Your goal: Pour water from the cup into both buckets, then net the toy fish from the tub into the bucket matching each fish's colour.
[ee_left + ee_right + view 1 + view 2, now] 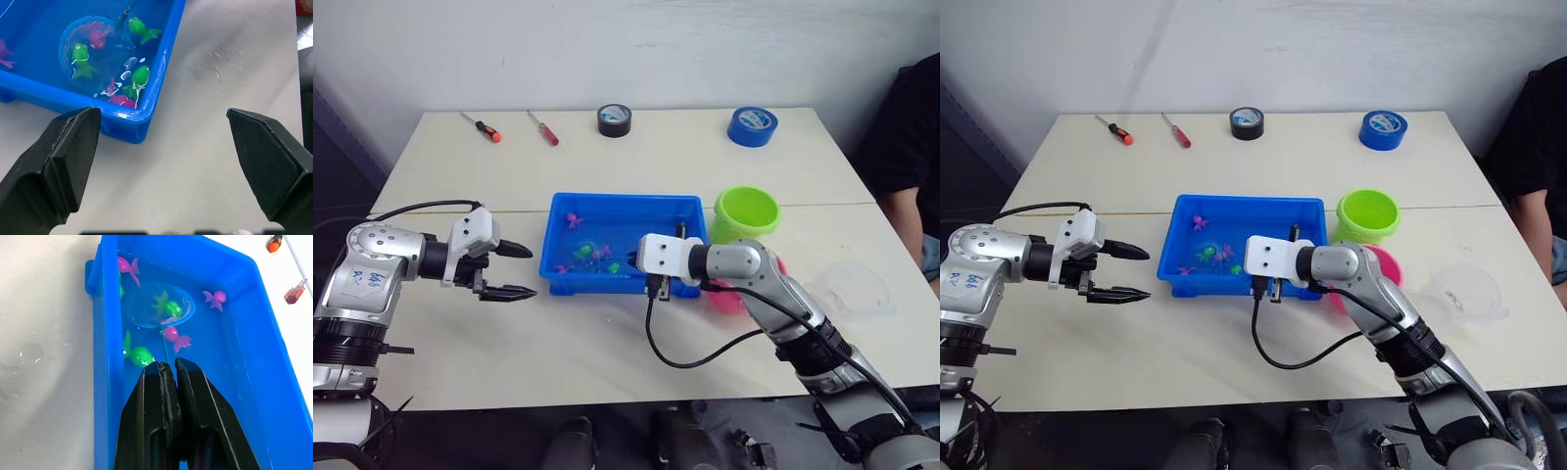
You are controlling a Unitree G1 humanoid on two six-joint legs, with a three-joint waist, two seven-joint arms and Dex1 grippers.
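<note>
The blue tub [622,202] sits mid-table holding several green and pink toy fish [142,355]. My right gripper [168,366] hangs over the tub's right end, shut on the thin handle of the net [159,306]. The blue hoop lies in the tub with a green fish [171,308] inside it. Left of the tub my left gripper [514,271] is open and holds nothing, well above the table. The lime green bucket [746,211] stands right of the tub. The pink bucket [1386,264] is partly hidden behind my right arm. The clear cup [852,289] stands further right.
A black-and-orange-handled screwdriver, a red-handled screwdriver, a black tape roll [615,119] and a blue tape roll [752,125] lie along the far edge. A person [911,147] sits at the right side. Water drops [215,73] wet the table by the tub. A black cable [675,357] loops under my right wrist.
</note>
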